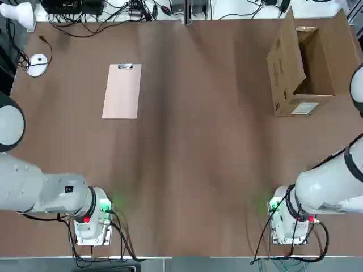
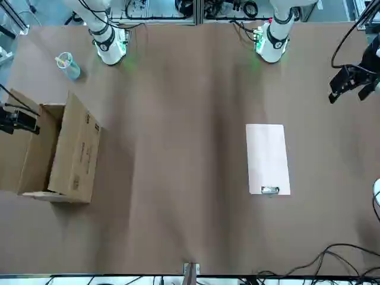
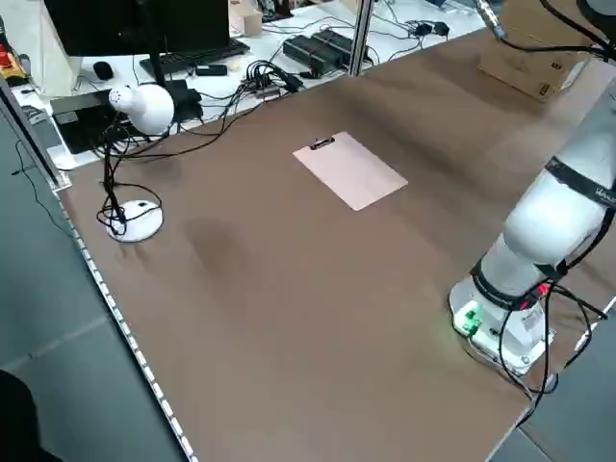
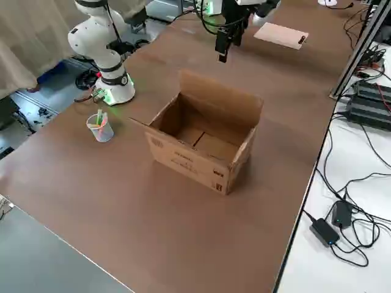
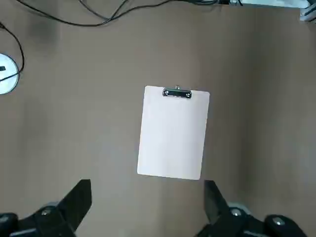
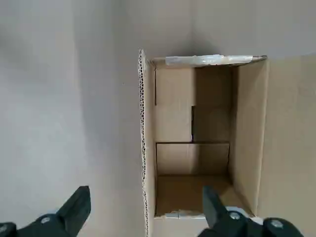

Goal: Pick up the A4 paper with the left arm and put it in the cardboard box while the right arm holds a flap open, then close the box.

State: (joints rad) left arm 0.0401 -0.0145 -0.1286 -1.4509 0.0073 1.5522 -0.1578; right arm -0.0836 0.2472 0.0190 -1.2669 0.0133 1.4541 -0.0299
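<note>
a4 paper [image 1: 122, 91] lies flat, cardboard box [image 1: 300, 68] open.

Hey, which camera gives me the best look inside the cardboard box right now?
The right wrist view: it looks straight down into the open cardboard box, showing its bare floor. The right side view shows the interior at a slant. The top and front views mostly show its outer wall and flaps. The left side view catches only a corner. The left wrist view misses it.

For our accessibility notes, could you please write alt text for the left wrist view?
The A4 paper, a white sheet with a silver clip on one short edge, lies flat on the brown table. The left gripper hangs above it with open fingers, holding nothing.
</note>
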